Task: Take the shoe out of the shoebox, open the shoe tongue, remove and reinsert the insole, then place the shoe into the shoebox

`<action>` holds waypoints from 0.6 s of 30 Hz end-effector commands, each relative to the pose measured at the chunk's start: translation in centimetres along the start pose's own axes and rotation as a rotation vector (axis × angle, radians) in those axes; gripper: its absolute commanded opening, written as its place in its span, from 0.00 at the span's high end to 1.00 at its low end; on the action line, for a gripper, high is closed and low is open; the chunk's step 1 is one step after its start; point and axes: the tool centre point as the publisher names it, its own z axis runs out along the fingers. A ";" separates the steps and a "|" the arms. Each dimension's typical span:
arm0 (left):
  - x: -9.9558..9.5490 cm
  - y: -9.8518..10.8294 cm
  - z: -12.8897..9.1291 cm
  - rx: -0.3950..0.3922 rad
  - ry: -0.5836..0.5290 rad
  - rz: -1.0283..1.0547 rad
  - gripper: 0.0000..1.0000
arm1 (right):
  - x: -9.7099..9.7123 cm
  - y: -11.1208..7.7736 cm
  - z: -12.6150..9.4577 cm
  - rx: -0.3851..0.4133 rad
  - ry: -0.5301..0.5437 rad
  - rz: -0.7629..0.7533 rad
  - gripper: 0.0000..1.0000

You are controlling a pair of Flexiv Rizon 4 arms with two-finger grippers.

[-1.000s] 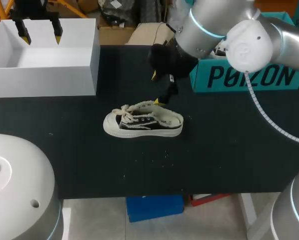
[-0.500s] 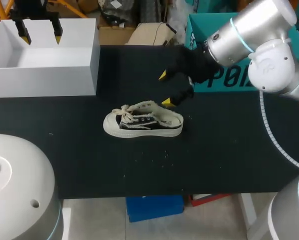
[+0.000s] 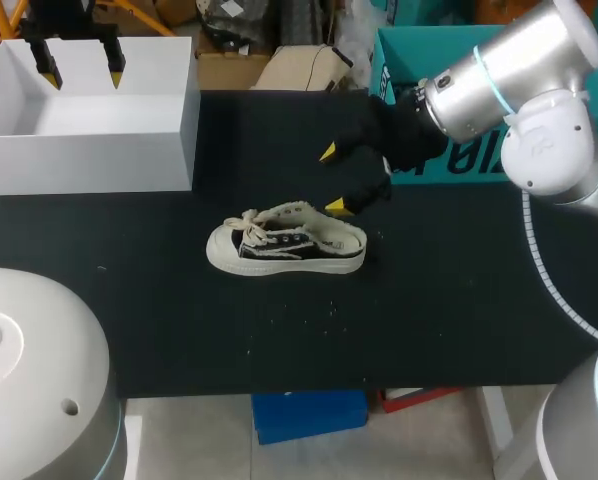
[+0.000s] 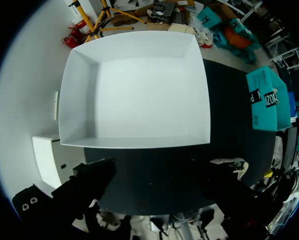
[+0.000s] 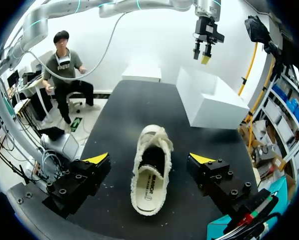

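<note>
My right claw (image 3: 331,179), wide and empty, hangs just behind the heel of the shoe (image 3: 287,243); coming in low, I could shove it along instead of gripping it. It stands on the black bench (image 3: 429,300), the white shoebox (image 3: 89,160) well past its toe, my left claw (image 3: 79,68) wide above that, a teal box (image 3: 469,165) behind the heel.
</note>
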 end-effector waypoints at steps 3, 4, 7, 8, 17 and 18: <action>0.0 0.0 -0.1 -0.002 -0.003 -0.002 0.00 | 0.2 -0.3 0.2 -0.013 -0.002 -0.011 0.00; 0.0 0.0 -0.1 -0.002 -0.003 -0.002 0.00 | 0.4 -0.6 0.1 -0.023 -0.020 -0.002 0.00; 0.0 0.0 -0.1 -0.002 -0.003 -0.002 0.00 | 0.8 -1.4 0.2 -0.056 -0.046 0.004 0.00; 0.0 0.0 -0.1 -0.002 -0.003 -0.002 0.00 | 0.9 -1.7 0.2 -0.054 -0.047 0.005 0.00; 0.0 0.0 -0.1 -0.002 -0.003 -0.002 0.00 | 0.9 -5.5 2.0 -0.155 -0.059 0.032 0.00; 0.0 0.0 -0.1 -0.002 -0.003 -0.002 0.00 | 0.8 -5.9 2.2 -0.156 -0.059 0.035 0.00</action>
